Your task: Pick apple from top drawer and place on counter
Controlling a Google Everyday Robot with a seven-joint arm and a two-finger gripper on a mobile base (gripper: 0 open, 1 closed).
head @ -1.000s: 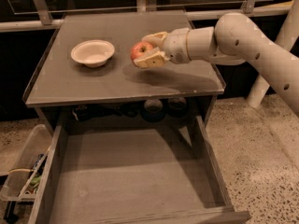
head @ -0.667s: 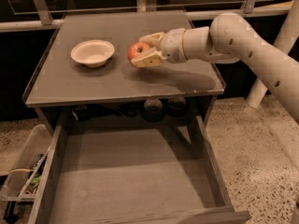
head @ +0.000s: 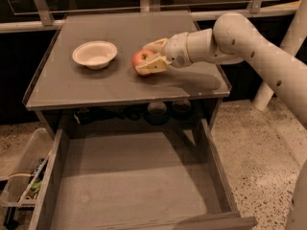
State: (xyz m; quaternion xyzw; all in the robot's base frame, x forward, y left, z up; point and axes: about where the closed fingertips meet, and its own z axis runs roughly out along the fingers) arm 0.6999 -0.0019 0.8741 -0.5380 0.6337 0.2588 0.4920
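Note:
The apple, red with yellowish patches, sits between the fingers of my gripper, which is shut on it at the middle of the counter. The apple is very close to the counter surface; I cannot tell whether it touches. My arm reaches in from the right. The top drawer is pulled wide open below the counter's front edge, and its grey bottom is bare.
A white bowl stands on the counter to the left of the apple. A clear plastic bin with cables and small items sits on the floor left of the drawer. Dark round items sit in the recess behind the drawer.
My gripper with the apple has moved slightly left and lower toward the counter surface. The bowl and the drawer have not moved.

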